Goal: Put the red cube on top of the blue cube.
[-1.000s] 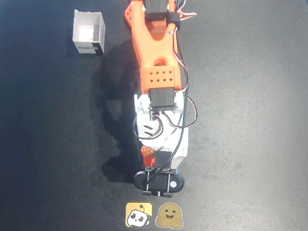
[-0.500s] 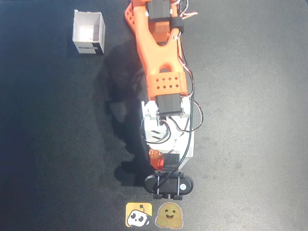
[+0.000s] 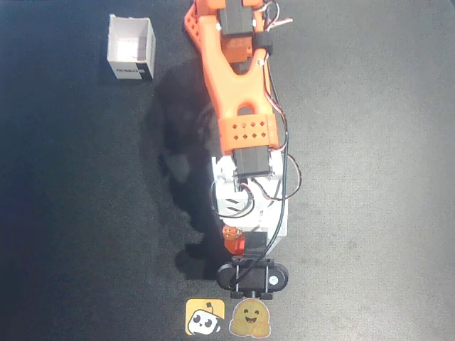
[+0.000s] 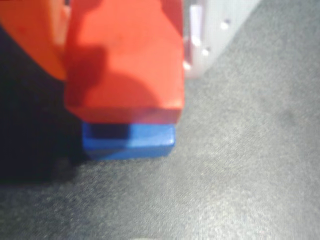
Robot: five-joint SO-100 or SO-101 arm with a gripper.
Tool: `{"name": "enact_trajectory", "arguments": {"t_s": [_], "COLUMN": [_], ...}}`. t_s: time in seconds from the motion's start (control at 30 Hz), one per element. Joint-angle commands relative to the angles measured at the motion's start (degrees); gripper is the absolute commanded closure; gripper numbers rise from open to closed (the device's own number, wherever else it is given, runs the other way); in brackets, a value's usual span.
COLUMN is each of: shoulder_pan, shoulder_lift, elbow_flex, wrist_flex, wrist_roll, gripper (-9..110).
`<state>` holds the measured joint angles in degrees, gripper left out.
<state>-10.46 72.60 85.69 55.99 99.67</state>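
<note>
Table (image 3: pixel 370 142): dark matte surface, fills overhead view.

Arm (image 3: pixel 238 85): orange links w/ black servos, runs from top centre down toward bottom edge in overhead view; white wrist section below it, black cables looped alongside. Black camera module (image 3: pixel 252 277) sits at arm's lower end.

White box (image 3: pixel 131 48): open top, upper left of overhead view, well apart from arm.

Stickers: yellow one (image 3: pixel 205 317) and brown one (image 3: pixel 251 319) side by side at bottom edge, just below camera module.

Gripper (image 4: pixel 127 30): orange finger (image 4: pixel 30 35) at left of wrist view, white finger (image 4: pixel 215 30) at right. Jaws narrow, closed around the red cube (image 4: pixel 125 60), which sits between both fingers. In overhead view only a small part of the cube shows, beneath wrist section.

Blue cube (image 4: pixel 129 141): wrist view, directly below red cube, front face and lower edge visible, resting on table. Red cube overlaps it; whether the two touch cannot be told. Blue cube hidden in overhead view.
</note>
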Motion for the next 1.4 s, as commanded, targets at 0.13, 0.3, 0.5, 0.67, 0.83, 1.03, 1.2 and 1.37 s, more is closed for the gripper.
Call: {"name": "enact_trajectory", "arguments": {"t_s": [0.13,0.3,0.5,0.67,0.83,1.03,1.2,1.37], "shoulder_pan": [-0.53,-0.53,-0.53,-0.44,0.09,0.7,1.41,1.85], "shoulder_lift": [-0.35,-0.7,-1.05,-0.97,0.0,0.97,1.49,1.32], "elbow_flex": [-2.37,-2.37,-2.37,-2.72,-3.34,-3.43,-3.52,-3.34], "wrist_flex": [-2.11,-2.46,-2.55,-2.55,-2.11,-2.02,-1.93,-2.11], "wrist_roll": [0.09,0.09,0.09,-0.7,-1.76,-2.29,-3.16,-4.04], "gripper": [100,100,99,99,99,99,99,99]}}
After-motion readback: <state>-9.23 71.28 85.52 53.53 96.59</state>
